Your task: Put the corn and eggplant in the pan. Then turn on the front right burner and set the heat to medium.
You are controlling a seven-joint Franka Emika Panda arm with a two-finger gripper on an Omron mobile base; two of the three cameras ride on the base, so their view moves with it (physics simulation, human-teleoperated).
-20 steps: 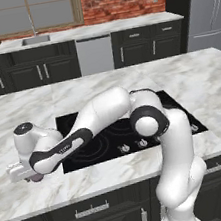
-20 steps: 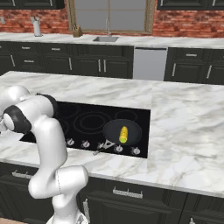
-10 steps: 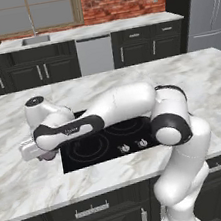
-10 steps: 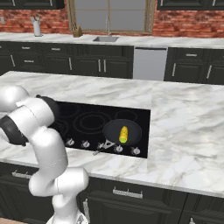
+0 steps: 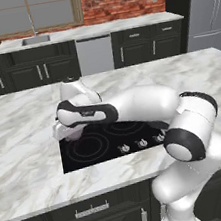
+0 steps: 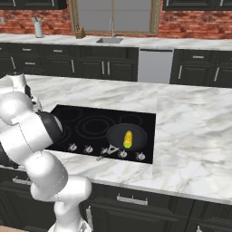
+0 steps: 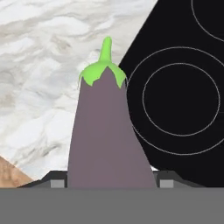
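Carried the eggplant (image 7: 107,135), gripped in the tool (image 7: 109,181) above the left edge of the cooktop (image 6: 90,124), with corn (image 6: 128,139) already in the pan (image 6: 127,137) at front right; next, probably across and release.

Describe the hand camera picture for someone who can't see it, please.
A purple eggplant with a green stem cap stands large between the gripper's two dark fingertips. Behind it lie white marble counter and a black cooktop with ring-shaped burner outlines.
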